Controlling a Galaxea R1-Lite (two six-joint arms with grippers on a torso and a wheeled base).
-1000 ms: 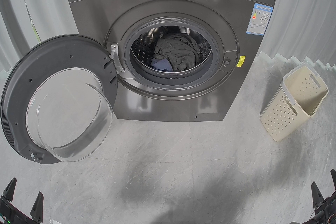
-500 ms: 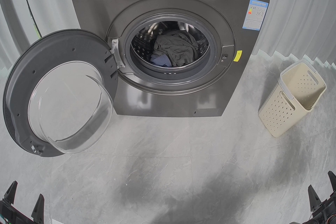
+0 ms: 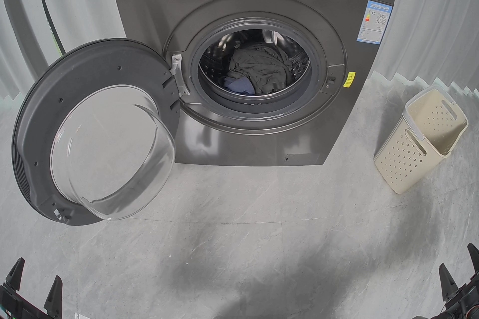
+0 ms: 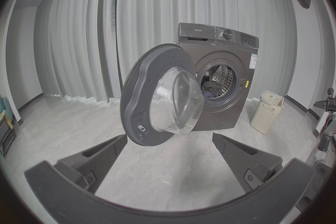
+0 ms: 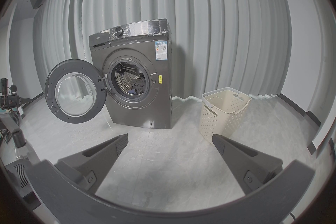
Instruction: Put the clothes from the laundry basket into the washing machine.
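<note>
Dark clothes [image 3: 262,68] lie inside the washing machine [image 3: 149,11], its door [image 3: 40,135] open; laundry basket [image 3: 399,160] stands right of the machine; left gripper [image 3: 37,269] and right gripper [image 3: 457,256] jaws apart

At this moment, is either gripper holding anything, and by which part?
Nothing is held. The left gripper and right gripper are both open and empty; the clothes lie inside the washing machine.

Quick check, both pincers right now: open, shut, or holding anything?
Left pincer: open, holding nothing.
Right pincer: open, holding nothing.
</note>
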